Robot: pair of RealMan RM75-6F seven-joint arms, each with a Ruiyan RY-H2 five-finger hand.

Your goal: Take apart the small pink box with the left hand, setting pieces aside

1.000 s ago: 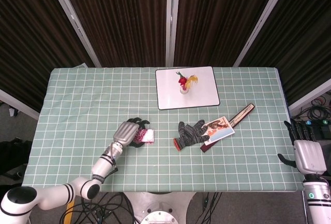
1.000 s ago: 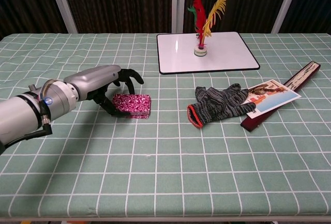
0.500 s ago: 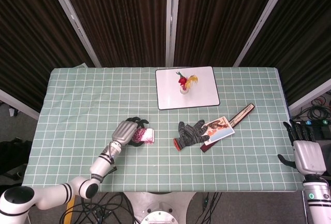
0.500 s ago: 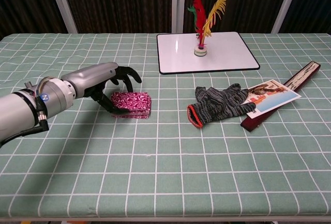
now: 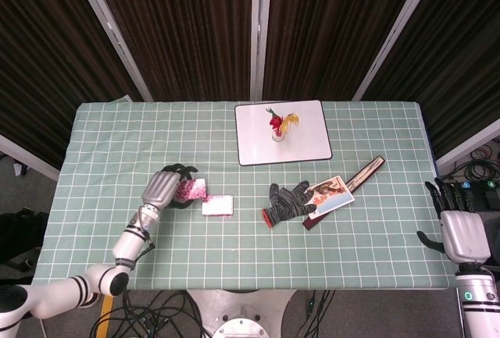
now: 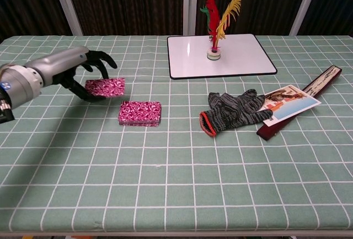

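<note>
In the half second before this, my left hand (image 6: 83, 73) had been closed over the small pink box where it sat on the desk (image 6: 182, 184); by now it had come up and away to the left carrying the top part. The fingers were curled around the top part's far edge, holding it above the cloth, tilted a little. The rest of the box stayed on the desk, just to the right of and below the hand in the chest view, its patterned top looking pale from the head view (image 5: 218, 206). I judged the first separation done, with the top part yet to be set down.

Open cloth lay to the left of and in front of the hand, with the left desk edge well apart. The striped glove (image 6: 234, 109), the card and the whiteboard (image 6: 223, 57) sat off to the right, clear of my path. My right hand (image 5: 461, 229) hung beyond the right edge, fingers apart, holding nothing.
</note>
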